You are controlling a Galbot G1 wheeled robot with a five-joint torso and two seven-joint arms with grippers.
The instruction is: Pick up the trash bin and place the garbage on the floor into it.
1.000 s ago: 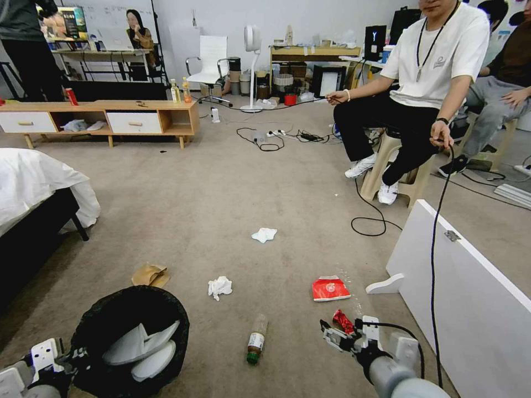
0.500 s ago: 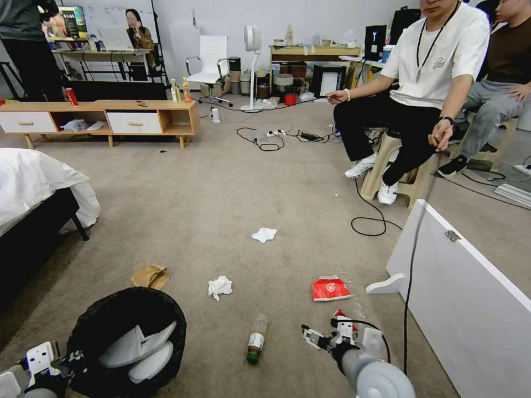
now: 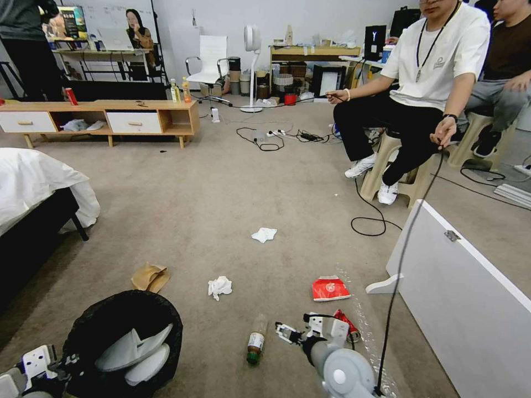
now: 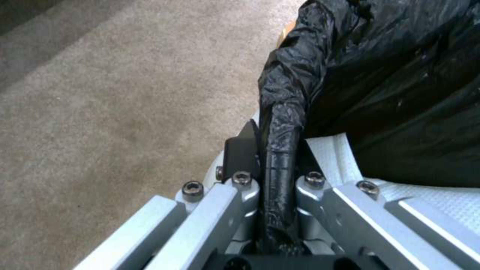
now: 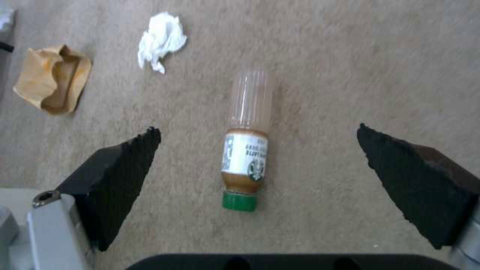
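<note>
Right gripper [image 5: 257,165] poised low over the carpet, fingers [image 5: 117,176] spread wide, nothing held. Directly between the fingers, lying on its side on the floor [image 3: 221,188]: small green-capped bottle [image 5: 246,150], cap end nearer the wrist, clear end pointing away. Beyond the bottle's clear end, off past one finger: crumpled white tissue [image 5: 161,39], and farther to that side a crumpled brown paper bag [image 5: 52,78]. From the head: right gripper [image 3: 287,333] just beside the bottle [image 3: 256,339]; crushed red can [image 3: 347,325] close behind the wrist; flat red snack packet [image 3: 330,288] a little farther out; a second tissue [image 3: 264,234] well beyond.

Left gripper [image 4: 280,168] clamped tight on the rim of the trash bin [image 4: 390,93], fingers [image 4: 240,153] pinching a fold of crinkled black liner between them, carpet visible past the outer finger. From the head: left gripper [image 3: 61,365] at the near edge of the bin [image 3: 124,342], white curved pieces lying inside.
</note>
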